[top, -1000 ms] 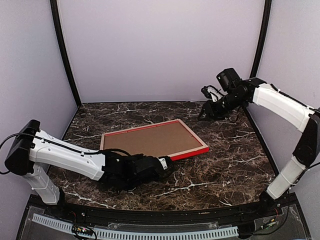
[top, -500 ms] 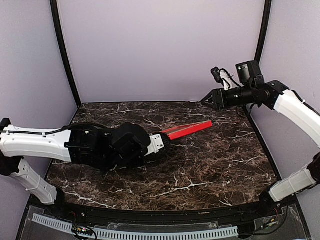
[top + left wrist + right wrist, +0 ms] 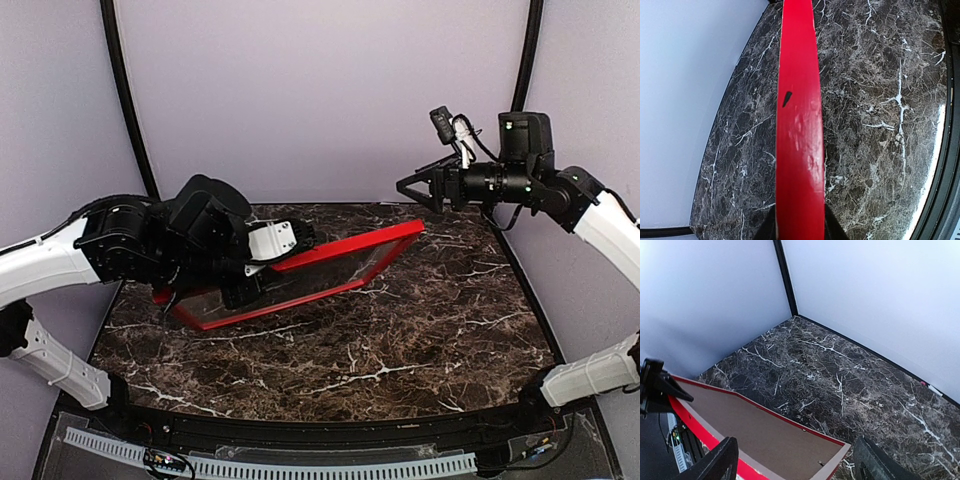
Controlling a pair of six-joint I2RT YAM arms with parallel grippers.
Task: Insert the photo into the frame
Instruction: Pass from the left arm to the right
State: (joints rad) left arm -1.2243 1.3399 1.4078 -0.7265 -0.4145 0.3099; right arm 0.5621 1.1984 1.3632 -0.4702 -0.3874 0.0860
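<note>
My left gripper [image 3: 799,231] is pinching one red rail of the frame [image 3: 345,247], which I see tipped up on edge over the middle of the marble table [image 3: 430,330], its far corner raised toward the right. My right gripper [image 3: 412,188] hangs in the air near that corner, fingers [image 3: 720,462] spread wide and holding nothing

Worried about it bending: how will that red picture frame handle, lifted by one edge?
Probably stiff: the red picture frame looks straight though the left gripper pinches only one rail. Likely light for its size, the rails being thin. The glossy paint might let it slip in the jaws.
</note>
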